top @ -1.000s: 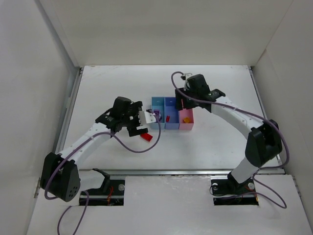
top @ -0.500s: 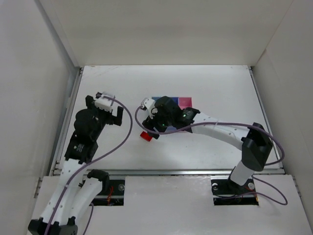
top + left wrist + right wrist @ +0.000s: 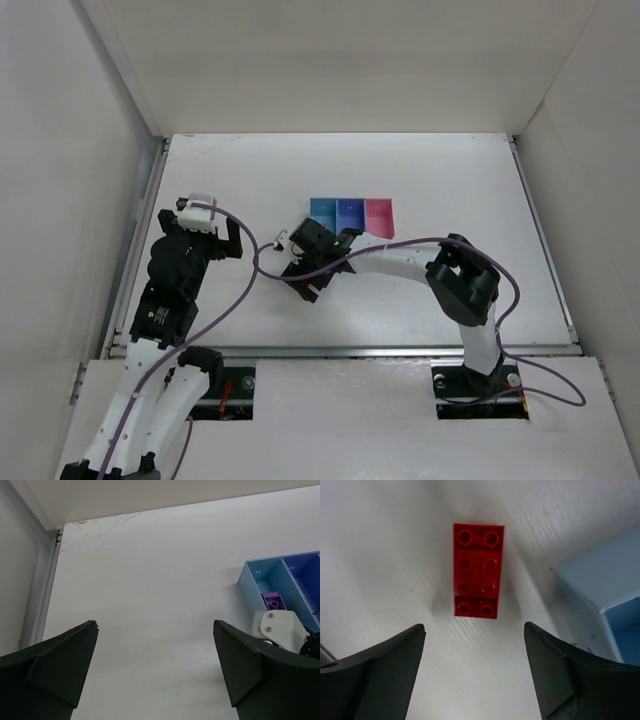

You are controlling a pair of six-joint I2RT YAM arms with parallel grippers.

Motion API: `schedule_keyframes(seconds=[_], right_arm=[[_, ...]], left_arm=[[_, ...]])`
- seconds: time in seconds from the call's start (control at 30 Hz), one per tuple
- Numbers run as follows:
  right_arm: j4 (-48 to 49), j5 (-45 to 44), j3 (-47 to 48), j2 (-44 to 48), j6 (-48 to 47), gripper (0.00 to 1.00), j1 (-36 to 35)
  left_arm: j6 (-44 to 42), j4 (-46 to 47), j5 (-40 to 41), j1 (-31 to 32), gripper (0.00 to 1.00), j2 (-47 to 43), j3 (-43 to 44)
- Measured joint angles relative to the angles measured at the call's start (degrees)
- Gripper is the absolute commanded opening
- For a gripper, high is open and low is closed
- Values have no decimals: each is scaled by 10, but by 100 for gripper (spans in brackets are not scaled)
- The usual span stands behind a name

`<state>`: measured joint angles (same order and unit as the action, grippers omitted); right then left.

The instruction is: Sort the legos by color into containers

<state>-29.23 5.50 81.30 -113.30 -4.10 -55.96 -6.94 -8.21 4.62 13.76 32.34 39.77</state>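
Note:
A red lego, a two-by-four brick, lies flat on the white table just ahead of my right gripper, which is open and empty, its fingers either side of the brick's line. In the top view my right gripper covers that brick. The three joined containers stand behind it: light blue, blue-violet and pink. A purple lego lies in the light blue bin. My left gripper is open and empty, well left of the bins, over bare table.
The light blue bin's corner is close to the right of the red brick. The white mount on my right wrist sits in front of the bins. A metal rail runs along the table's left edge.
My left arm has drawn back from the bins to the left. My right arm has swung from over the bins round to their front left, down over the red brick.

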Motion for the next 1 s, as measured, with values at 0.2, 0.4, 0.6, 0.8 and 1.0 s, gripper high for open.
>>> schedule_keyframes(seconds=[0.2,0.4,0.6,0.8,1.0], right_arm=[[-3,-51,35,-23,35,83,-6],[5,-88,50,-56,70,59,-37],[14,-92,60,-63,80,0,-48],[13,-53,51,-38,75,0,-44],[1,-50,101,22,70,51,-44]], left_arm=[[8,7,0,0,100,0,-2],[14,13,5,0,100,11,-9],[15,15,13,0,100,16,-9],[18,19,21,0,100,5,-9],[19,36,34,-4,100,14,-8]])
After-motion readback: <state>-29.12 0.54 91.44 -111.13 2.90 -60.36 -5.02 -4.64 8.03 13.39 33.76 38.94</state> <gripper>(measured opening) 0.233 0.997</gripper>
